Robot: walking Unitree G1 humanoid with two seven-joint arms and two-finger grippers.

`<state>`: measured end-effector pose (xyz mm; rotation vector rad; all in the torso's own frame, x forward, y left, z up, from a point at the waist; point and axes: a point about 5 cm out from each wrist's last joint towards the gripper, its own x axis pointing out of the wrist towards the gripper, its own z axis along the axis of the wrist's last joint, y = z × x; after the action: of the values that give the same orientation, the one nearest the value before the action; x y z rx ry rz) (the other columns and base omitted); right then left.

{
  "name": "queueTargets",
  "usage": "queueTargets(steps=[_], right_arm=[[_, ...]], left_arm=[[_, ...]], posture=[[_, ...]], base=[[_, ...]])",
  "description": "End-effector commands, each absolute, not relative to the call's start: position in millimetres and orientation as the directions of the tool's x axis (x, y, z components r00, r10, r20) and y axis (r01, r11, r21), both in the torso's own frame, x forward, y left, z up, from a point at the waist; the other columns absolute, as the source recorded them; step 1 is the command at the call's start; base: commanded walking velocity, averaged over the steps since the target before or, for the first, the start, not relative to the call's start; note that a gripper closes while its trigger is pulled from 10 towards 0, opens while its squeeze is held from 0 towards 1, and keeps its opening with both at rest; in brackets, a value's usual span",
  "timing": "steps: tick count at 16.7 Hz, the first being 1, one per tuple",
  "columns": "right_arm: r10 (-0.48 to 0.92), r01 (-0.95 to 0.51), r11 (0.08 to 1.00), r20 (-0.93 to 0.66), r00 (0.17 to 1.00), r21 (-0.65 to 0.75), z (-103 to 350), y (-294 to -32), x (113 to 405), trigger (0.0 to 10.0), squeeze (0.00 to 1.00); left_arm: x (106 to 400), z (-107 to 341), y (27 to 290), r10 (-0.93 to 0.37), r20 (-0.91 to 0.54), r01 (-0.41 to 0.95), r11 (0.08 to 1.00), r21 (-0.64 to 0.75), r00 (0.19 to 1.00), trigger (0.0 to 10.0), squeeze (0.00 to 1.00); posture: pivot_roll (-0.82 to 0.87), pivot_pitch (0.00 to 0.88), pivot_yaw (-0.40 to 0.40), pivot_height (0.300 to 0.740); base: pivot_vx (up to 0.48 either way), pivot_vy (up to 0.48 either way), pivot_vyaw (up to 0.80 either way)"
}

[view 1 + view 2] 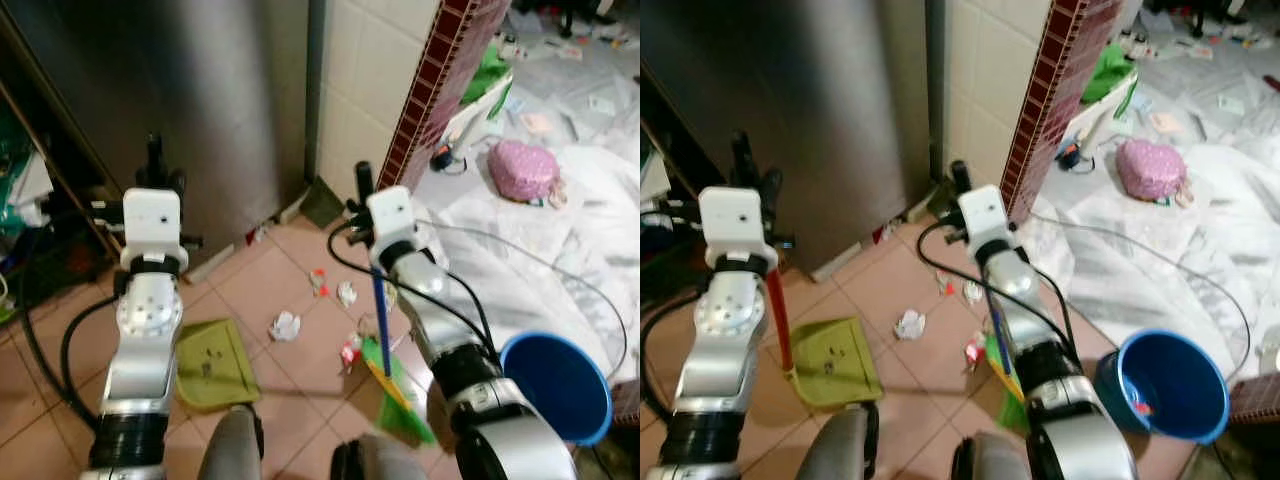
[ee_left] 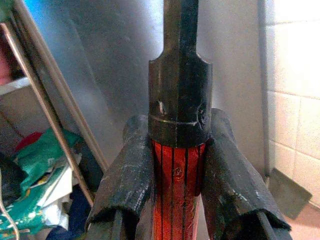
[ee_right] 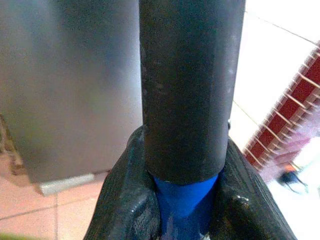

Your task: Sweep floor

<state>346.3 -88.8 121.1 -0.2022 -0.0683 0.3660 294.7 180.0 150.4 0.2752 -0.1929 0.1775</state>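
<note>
Right gripper [image 3: 186,200] fingers clamping broom [image 1: 379,310] handle high at black cap, green bristles trailing on floor beside paper scraps [image 1: 285,325]. Left gripper [image 2: 176,185] fingers pinching dustpan [image 1: 830,365] red handle. Judging both light, stiff, slippery.

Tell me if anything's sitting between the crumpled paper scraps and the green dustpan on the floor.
Nothing visible does. The paper scraps lie on bare tile just beside the green dustpan, with open floor between them. The broom head rests on their far side.
</note>
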Motion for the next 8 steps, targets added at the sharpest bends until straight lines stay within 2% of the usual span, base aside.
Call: queueTargets(steps=[1,8], right_arm=[[0.357,-0.337,0.918,0.067,0.932,-0.211,132,-96,350,10.0,0.0],[0.365,-0.344,0.908,0.05,0.93,-0.24,144,-102,360,10.0,0.0]], left_arm=[[300,166,171,0.11,0.307,-0.196,0.944,0.264,0.945,10.0,0.0],[319,158,167,0.121,0.328,-0.224,0.929,0.295,0.937,10.0,0.0]], posture=[[0.01,0.159,-0.077,0.74],[-0.02,0.18,-0.08,0.74]], base=[[0.0,0.0,0.0],[0.0,0.0,0.0]])
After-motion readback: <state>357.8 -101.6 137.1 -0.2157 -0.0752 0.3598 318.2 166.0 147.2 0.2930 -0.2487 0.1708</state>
